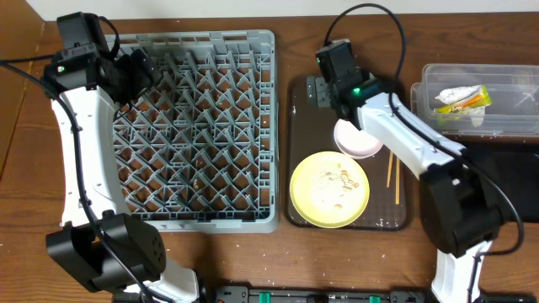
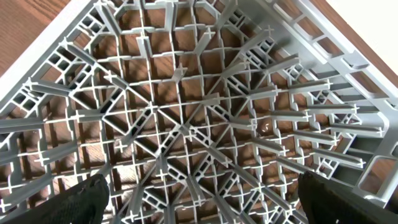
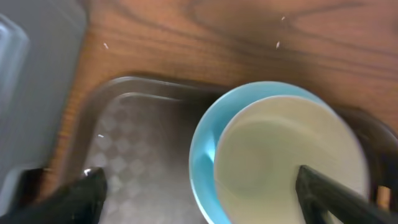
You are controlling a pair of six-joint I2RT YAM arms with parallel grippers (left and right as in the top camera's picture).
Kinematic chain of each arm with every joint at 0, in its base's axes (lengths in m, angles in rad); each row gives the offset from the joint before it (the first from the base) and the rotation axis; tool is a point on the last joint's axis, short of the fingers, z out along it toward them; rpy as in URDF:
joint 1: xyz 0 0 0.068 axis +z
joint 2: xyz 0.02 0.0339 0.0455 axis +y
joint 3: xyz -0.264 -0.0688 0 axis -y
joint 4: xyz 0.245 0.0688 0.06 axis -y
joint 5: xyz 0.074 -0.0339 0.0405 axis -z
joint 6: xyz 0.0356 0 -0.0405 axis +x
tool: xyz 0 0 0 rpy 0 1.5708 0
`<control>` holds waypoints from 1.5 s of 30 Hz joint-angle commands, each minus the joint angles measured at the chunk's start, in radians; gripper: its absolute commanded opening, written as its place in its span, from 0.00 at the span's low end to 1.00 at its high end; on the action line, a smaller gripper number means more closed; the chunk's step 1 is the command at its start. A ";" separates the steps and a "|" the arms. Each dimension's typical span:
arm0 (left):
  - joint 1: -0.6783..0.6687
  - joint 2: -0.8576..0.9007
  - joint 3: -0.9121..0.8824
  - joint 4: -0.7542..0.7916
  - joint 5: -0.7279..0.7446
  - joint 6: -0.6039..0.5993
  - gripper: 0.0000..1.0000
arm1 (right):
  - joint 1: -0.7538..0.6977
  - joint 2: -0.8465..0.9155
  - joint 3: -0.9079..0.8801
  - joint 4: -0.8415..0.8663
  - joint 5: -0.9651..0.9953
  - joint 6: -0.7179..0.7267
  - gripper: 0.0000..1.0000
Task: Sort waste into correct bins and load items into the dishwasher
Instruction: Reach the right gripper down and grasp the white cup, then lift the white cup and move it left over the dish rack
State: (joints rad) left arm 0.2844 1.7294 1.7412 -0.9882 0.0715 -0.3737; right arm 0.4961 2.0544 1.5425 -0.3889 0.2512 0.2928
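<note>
Right gripper [image 3: 202,190] hangs over the far end of the dark brown serving tray [image 3: 130,155], jaws spread wide and holding nothing, one dark fingertip low in each corner of the wrist view. Directly beneath is the light blue bowl [image 3: 200,155], with the small cream cup [image 3: 286,155] nested inside it. The pair sits off-centre to the jaws, shifted toward the finger on the right of that view. That finger overlaps the cup's lower edge, while the other is well out over bare tray. Both pieces are round, so no long axis governs the grasp. What matters is which rim falls between the fingers, and judging from this the blue bowl's near rim is closest to the midline. From overhead the bowl and cup are hidden under the right wrist. Left gripper [image 2: 202,202] is also spread and empty, parked over a far corner of the dish rack [image 1: 268,126], well apart from the tray, so the right arm is plainly the nearer one. Pinkish-white bowl [image 1: 358,141], yellow plate [image 1: 299,189] and chopsticks [image 1: 392,172] are on the tray, not yet loaded.
</note>
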 commanded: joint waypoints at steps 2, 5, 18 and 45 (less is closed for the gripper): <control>0.002 -0.024 -0.003 -0.003 -0.009 -0.006 0.98 | 0.008 0.012 0.000 0.033 0.030 -0.047 0.62; 0.002 -0.024 -0.003 -0.003 -0.009 -0.006 0.98 | 0.002 0.013 0.000 0.031 0.033 -0.072 0.50; 0.002 -0.024 -0.003 -0.003 -0.009 -0.006 0.98 | -0.005 0.047 0.024 0.037 0.084 -0.074 0.05; 0.002 -0.024 -0.003 -0.003 -0.009 -0.006 0.98 | 0.044 -0.096 0.051 0.359 -1.047 0.147 0.01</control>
State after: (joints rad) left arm 0.2844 1.7294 1.7412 -0.9878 0.0715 -0.3737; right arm 0.5186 1.8980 1.5833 -0.0544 -0.6209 0.3462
